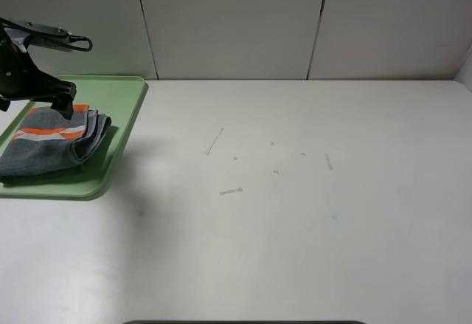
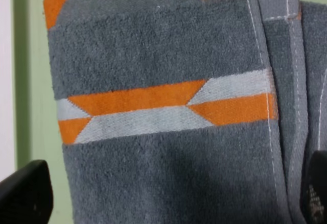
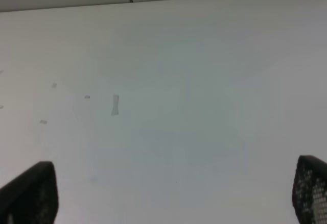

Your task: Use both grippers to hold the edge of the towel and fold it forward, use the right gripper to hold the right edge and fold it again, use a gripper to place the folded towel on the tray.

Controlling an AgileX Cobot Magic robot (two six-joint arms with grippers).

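The folded grey towel [image 1: 51, 143] with orange and pale stripes lies on the green tray [image 1: 125, 117] at the table's far left. My left gripper [image 1: 33, 104] hovers just above the towel's far end, open and empty. In the left wrist view the towel [image 2: 163, 106] fills the frame. The tray [image 2: 36, 55] shows beside it. The left gripper [image 2: 171, 203] has its fingertips [image 2: 25, 193] spread wide above the towel. My right gripper [image 3: 171, 198] is open and empty over bare table. It is outside the exterior high view.
The white table [image 1: 310, 213] carries small tape scraps [image 1: 231, 190] and marks near its middle. Several scraps show in the right wrist view. A white panelled wall [image 1: 236, 21] stands along the back edge.
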